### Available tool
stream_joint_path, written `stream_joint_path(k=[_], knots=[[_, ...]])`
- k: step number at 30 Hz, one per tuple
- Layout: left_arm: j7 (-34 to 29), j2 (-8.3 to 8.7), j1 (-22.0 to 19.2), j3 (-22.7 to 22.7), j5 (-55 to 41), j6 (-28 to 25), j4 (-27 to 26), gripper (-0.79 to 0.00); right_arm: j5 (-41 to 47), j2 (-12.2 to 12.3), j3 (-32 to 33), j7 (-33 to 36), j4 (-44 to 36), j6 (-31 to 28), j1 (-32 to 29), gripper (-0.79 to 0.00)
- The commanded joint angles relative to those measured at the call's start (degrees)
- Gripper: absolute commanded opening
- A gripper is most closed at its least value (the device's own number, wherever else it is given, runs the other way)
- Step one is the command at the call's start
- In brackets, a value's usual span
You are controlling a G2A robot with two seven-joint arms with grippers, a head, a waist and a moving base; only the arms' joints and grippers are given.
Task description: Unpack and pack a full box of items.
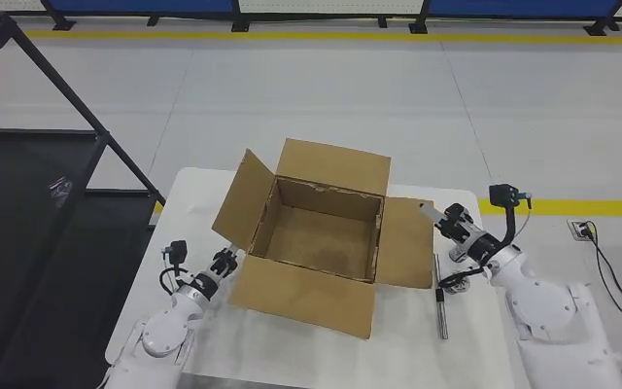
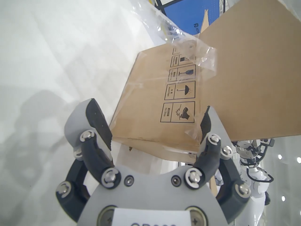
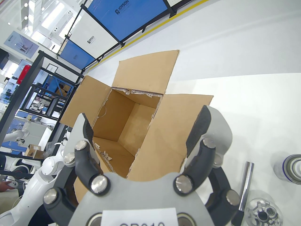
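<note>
Left arm and right arm, either side of the box: glossy white shells, black cable loops at wrists. Left gripper, right gripper: grey plate, black linkages, silver screws, black pads, white printed label.

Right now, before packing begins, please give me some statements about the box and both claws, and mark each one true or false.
1. The box is open and empty. True.
2. The left claw grips a flap. False: it is open beside the box and holds nothing.
3. The right claw is open. True.
4. A rod lies inside the box. False: the rod lies on the table, beside the box.
</note>
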Motion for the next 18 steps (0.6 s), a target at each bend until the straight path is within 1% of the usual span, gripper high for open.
stream_joint_path(k=[1, 11, 15, 18], knots=[[-0.3, -0.03, -0.4, 0.5, 0.5, 0.0, 0.4, 0.000, 0.0, 0.0, 0.0, 0.0, 0.0, -0.1, 0.0, 0.000], [-1.6, -0.01, -0.3, 1.6, 2.2, -0.9, 0.1, 0.000, -0.7, 0.1, 0.1, -0.1, -0.2, -0.5, -0.7, 0.000], [-0.3, 0.13, 0.1, 0.4, 2.2, -1.0, 0.2, 0.000, -3.0, 0.8, 1.4, 3.9, -1.2, -1.9, -1.9, 0.000], [1.0, 0.32, 0.5, -1.3, 1.2, -1.2, 0.1, 0.000, -4.5, 1.4, 3.7, 7.0, -2.9, -4.3, -4.7, 0.000]])
